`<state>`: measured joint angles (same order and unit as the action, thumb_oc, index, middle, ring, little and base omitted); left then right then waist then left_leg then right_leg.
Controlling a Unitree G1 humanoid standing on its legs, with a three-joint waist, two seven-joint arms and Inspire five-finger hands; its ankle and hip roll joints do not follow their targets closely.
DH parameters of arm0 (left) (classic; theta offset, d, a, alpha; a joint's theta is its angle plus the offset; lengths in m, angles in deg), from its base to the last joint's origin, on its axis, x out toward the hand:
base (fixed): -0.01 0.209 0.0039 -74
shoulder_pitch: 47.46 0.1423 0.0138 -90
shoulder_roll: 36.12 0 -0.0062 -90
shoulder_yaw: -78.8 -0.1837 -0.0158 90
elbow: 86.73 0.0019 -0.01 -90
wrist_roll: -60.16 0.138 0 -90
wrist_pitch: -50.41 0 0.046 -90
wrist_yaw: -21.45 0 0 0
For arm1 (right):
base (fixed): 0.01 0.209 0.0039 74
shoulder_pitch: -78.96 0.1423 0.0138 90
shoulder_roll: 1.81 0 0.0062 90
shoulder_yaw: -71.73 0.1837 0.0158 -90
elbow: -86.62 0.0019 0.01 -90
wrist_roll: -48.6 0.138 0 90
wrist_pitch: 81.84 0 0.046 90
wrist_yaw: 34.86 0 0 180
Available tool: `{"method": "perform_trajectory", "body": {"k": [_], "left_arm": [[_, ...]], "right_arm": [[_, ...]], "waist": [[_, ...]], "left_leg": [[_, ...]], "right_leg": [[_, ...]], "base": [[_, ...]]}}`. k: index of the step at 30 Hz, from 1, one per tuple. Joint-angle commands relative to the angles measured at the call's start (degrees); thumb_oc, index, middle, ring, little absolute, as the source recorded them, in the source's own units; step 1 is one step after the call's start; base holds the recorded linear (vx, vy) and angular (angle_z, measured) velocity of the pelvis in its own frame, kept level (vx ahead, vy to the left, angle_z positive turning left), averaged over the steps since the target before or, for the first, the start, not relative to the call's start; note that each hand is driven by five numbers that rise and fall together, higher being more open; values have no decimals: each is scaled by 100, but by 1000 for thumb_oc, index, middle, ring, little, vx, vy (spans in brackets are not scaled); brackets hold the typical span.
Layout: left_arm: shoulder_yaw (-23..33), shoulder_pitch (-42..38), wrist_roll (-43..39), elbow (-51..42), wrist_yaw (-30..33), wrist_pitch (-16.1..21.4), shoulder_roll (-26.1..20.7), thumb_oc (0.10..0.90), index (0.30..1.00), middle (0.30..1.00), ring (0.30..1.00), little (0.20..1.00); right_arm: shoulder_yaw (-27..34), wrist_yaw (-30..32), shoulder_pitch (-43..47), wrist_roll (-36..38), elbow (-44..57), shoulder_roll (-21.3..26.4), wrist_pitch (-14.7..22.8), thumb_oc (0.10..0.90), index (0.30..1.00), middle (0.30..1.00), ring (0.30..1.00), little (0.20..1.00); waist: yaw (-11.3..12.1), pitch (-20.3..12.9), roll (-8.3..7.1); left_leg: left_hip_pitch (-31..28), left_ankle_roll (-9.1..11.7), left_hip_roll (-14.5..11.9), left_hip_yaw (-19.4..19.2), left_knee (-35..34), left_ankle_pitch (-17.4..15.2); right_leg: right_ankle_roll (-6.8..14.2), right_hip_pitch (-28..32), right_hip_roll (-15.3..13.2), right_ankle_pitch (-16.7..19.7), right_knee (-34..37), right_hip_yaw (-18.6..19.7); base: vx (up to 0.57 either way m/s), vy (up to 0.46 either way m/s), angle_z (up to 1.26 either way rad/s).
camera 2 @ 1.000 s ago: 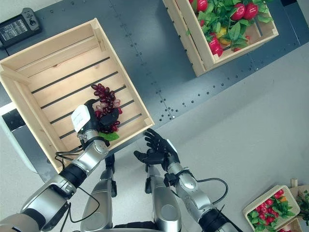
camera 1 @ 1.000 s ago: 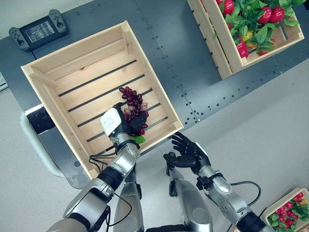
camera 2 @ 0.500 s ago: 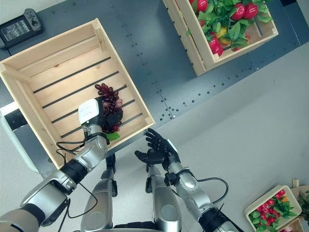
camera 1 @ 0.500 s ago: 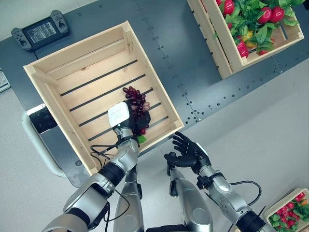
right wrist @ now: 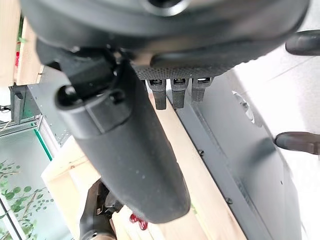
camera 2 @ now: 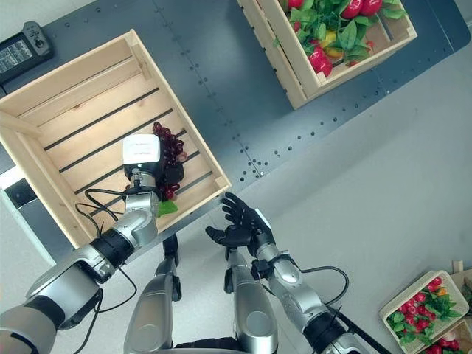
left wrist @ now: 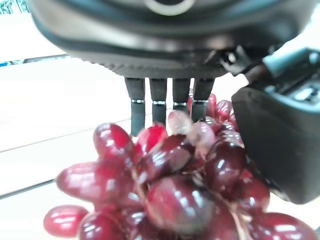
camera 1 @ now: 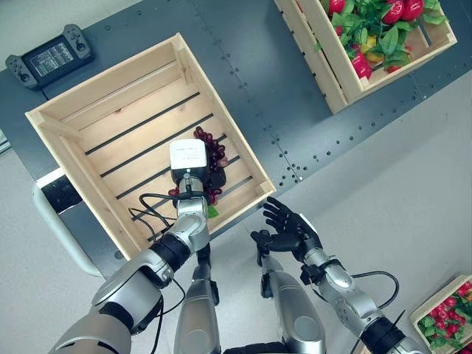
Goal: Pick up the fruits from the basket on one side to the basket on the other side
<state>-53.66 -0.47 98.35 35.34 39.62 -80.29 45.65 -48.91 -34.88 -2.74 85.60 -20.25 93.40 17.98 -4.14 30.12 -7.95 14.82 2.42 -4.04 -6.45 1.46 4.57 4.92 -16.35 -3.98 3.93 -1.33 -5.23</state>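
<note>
In the left crate [camera 1: 88, 110], near its front right corner, my left hand [camera 1: 193, 173] has pushed further in over the last second, and the grapes [camera 1: 214, 156] still lie on the slats under the palm. In the left wrist view the fingers [left wrist: 160, 97] reach nearly straight past the bunch, with the thumb alongside, and the hand is closing to grip it. I read this as the grapes being grasped, pending lift. The forearm runs up over the front wall, wrist bent down into the crate. My right hand [camera 1: 287, 232] hovers outside that corner over the floor, fingers spread, empty. The right crate [camera 1: 324, 55] holds more fruit.
</note>
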Motion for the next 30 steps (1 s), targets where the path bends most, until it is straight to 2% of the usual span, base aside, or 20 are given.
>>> {"method": "perform_trajectory", "body": {"k": [1,5,11,13,14,15,16,17,18,19,22,30], "left_arm": [[-192,707,-199,985,-471,-105,381,400,300,300,300,300],[-149,712,-333,1090,-310,-22,417,400,300,300,300,300],[138,803,-1294,1196,740,542,451,400,300,300,300,300],[397,901,-1789,1164,1468,1089,417,400,300,300,300,300],[422,909,-1836,1164,1541,1149,415,400,300,300,300,300],[622,966,-2123,1118,2007,1509,407,400,300,300,300,300],[645,976,-2140,1112,2060,1561,405,400,300,300,300,300],[847,1077,-2221,960,2345,2002,327,400,300,300,300,300],[898,1105,-2239,911,2400,2080,309,400,300,300,300,300],[1055,1203,-2326,737,2702,2496,240,400,300,300,300,300],[1302,1402,-2351,296,3065,2978,104,400,300,300,300,300],[1585,1872,-2124,-784,3269,3470,-337,400,300,300,300,300]], "right_arm": [[-42,-189,34,203,592,194,358,800,900,900,900,900],[-43,-204,46,200,586,171,379,800,900,900,900,900],[-56,-146,58,168,587,128,366,800,900,900,900,900],[-15,-169,-2,154,610,139,385,800,900,900,900,900],[-12,-167,-7,151,613,139,386,800,900,900,900,900],[16,-156,-32,152,644,138,391,800,900,900,900,900],[18,-155,-36,151,649,140,389,800,900,900,900,900],[59,-124,-106,123,719,159,377,800,900,900,900,900],[72,-124,-126,123,735,167,378,800,900,900,900,900],[122,-130,-185,105,799,198,365,800,900,900,900,900],[218,-116,-302,67,928,247,342,800,900,900,900,900],[483,-133,-558,75,1273,462,252,800,900,900,900,900]], "waist": [[-200,-33,148],[-186,-33,127],[-141,-33,108],[-107,-33,114],[-104,-33,114],[-80,-33,116],[-80,-33,117],[-47,-33,141],[-38,-33,148],[-8,-33,180],[35,-33,236],[123,-33,326]], "left_leg": [[255,49,45,139,425,-333],[237,43,46,144,403,-338],[171,31,48,151,389,-338],[113,30,54,174,355,-331],[106,30,55,175,351,-330],[80,27,61,184,329,-322],[76,27,62,186,326,-320],[39,29,69,208,301,-309],[34,30,71,214,299,-307],[29,31,87,244,292,-296],[38,36,108,277,279,-286],[113,27,160,333,243,-287]], "right_leg": [[111,-206,132,-38,-356,-143],[118,-200,133,-43,-360,-165],[108,-131,138,-55,-359,-171],[101,-66,142,-62,-335,-174],[100,-58,142,-63,-332,-175],[93,-29,137,-67,-318,-185],[93,-25,137,-68,-317,-186],[88,3,126,-72,-311,-201],[86,9,122,-72,-309,-208],[79,22,107,-79,-312,-231],[66,9,78,-95,-329,-277],[48,-103,18,-128,-383,-345]], "base": [[0,0,0],[0,0,0],[0,0,0],[0,0,0],[0,0,0],[0,0,0],[0,0,0],[0,0,0],[0,0,0],[1,31,2],[-6,35,4],[-13,25,5]]}}
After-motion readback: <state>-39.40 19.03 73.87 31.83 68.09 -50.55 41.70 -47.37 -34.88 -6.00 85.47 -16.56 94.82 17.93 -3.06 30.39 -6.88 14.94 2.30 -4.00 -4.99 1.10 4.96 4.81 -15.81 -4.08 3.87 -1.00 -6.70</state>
